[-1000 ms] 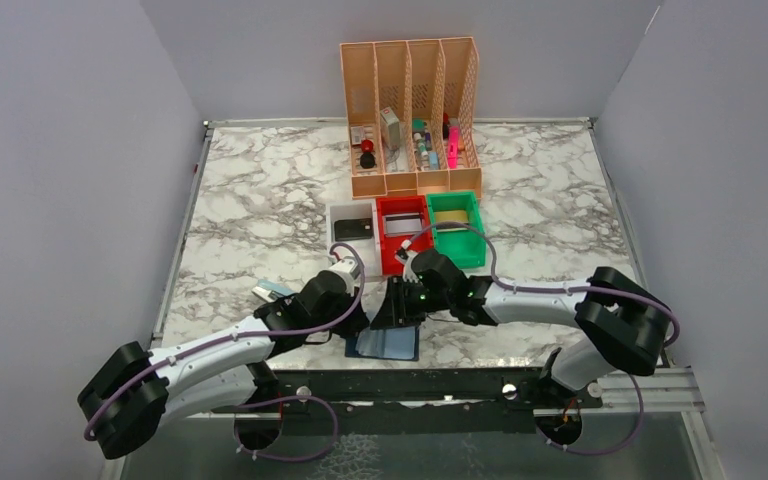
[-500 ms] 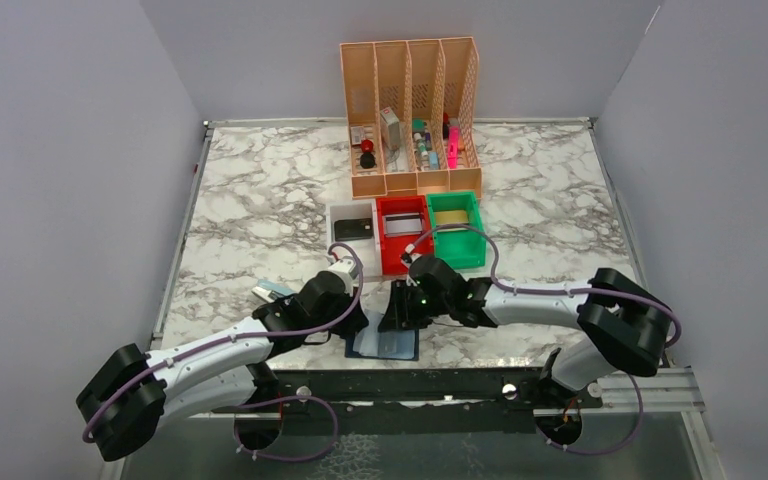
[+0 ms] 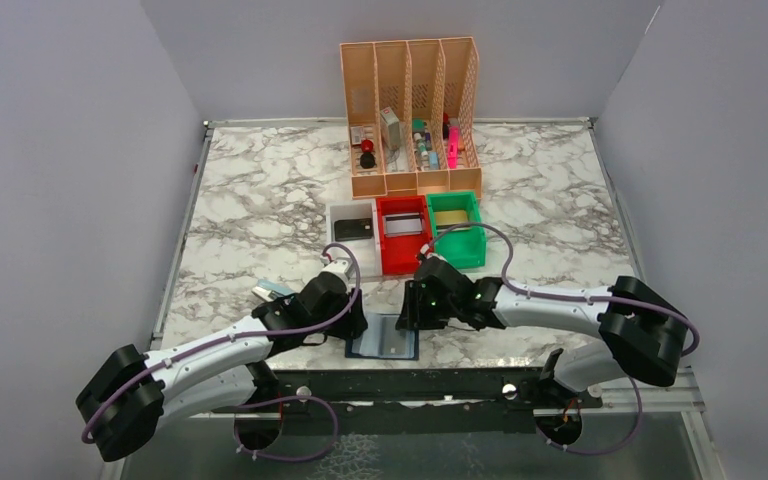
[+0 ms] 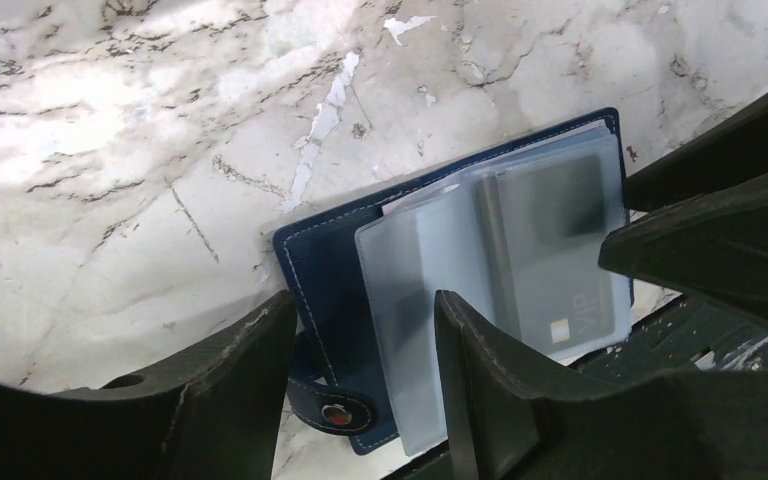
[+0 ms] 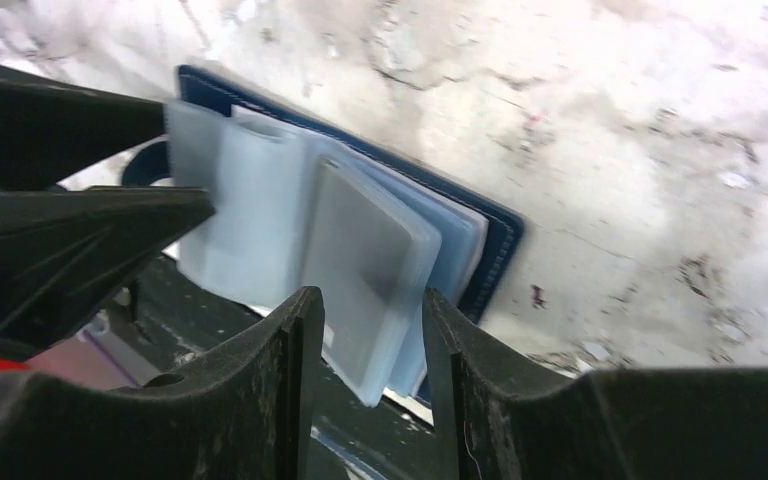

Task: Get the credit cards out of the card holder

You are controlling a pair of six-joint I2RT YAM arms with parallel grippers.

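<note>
Card holder [image 3: 385, 340] lies open right at the near edge of the tabletop [image 3: 260, 200], clear pocket leaves fanned up, btw both arms. Left gripper [image 4: 362, 305]: fingers apart, straddling the navy cover's snap-strap side, nothing clamped. Right gripper [image 5: 370, 300]: fingers also apart, over a loose pocket leaf w/ a grey card [image 5: 370, 250] inside; can't tell if they touch it. A small pale square and "VIP" print show on a pocket leaf.

Risks, imo: w/ neither arm pinning the holder, a tug on a card drags the whole thing off the edge. Floppy leaves mean the fingers may pinch plastic sleeve, not card. The arms are v. close together, so they could bump.
</note>
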